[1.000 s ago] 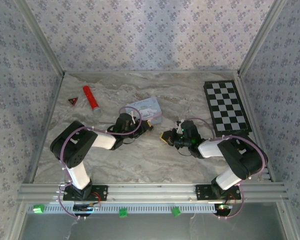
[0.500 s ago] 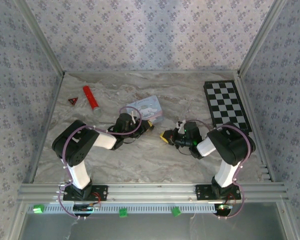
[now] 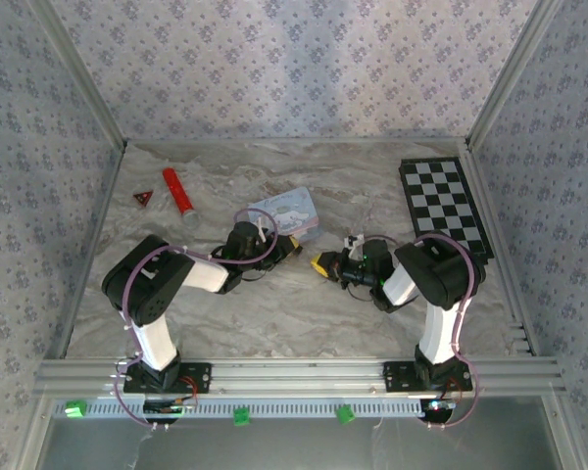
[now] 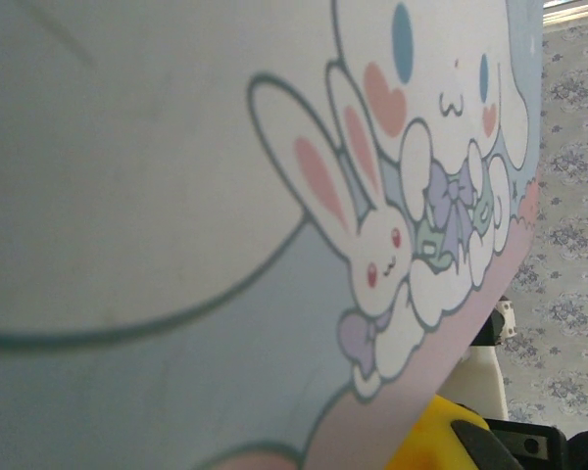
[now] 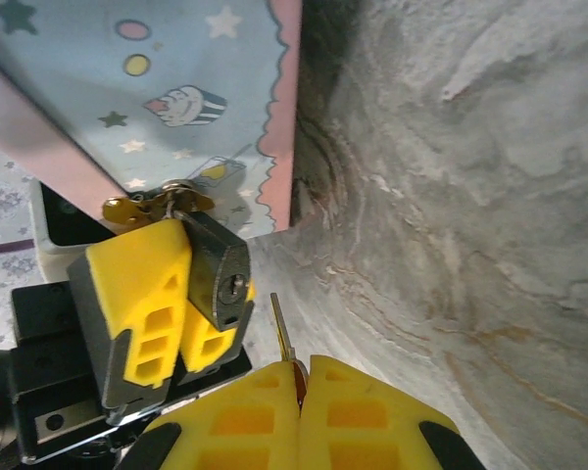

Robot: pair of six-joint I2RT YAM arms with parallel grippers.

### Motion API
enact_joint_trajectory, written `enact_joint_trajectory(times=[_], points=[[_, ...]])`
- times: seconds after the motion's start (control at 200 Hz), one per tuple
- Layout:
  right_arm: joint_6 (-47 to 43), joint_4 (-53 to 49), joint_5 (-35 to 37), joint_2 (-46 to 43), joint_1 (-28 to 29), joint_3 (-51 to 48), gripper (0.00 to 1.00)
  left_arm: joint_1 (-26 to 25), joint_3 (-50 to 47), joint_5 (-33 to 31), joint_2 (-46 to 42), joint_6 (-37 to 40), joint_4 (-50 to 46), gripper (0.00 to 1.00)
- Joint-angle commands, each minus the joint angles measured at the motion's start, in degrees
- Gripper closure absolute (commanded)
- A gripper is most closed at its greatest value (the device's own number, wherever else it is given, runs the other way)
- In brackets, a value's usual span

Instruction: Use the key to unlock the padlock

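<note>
The small dark padlock (image 5: 220, 269) is pinched between the yellow fingers of my left gripper (image 5: 181, 304), keyhole end facing the right wrist camera. Its shackle is hooked on brass fittings at the edge of the pastel tin (image 5: 167, 88). My right gripper (image 5: 299, 370) is shut on the key (image 5: 280, 328). The thin blade sticks out, its tip just right of and below the keyhole, not inserted. From above, the left gripper (image 3: 292, 246) and right gripper (image 3: 323, 264) face each other in front of the tin (image 3: 286, 212).
A red cylinder (image 3: 179, 193) and a small red triangle (image 3: 142, 199) lie at the back left. A chessboard (image 3: 446, 211) lies at the back right. In the left wrist view the tin's cartoon lid (image 4: 274, 225) is very close, with a yellow finger pad (image 4: 426, 446) below it.
The right arm's elbow has swung up and inward to the left. Its gripper has edged slightly left toward the padlock. The left arm has held still.
</note>
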Motion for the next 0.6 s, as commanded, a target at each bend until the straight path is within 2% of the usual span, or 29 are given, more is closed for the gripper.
enact_joint_trajectory(times=[0.0,0.19,0.595], points=[[0.82,4.44,-1.49,1.75,-0.24,0.4,1.0,0.08,1.69,3.19,0.84,-2.02,2.23,0.91],[2.79,7.81,-2.09,3.74,-0.17,0.62,1.0,0.26,1.81,3.41,0.62,-2.37,2.06,0.91],[2.28,7.87,-2.77,3.9,-0.17,1.52,1.0,0.47,2.06,3.95,0.75,-3.1,3.02,0.91]])
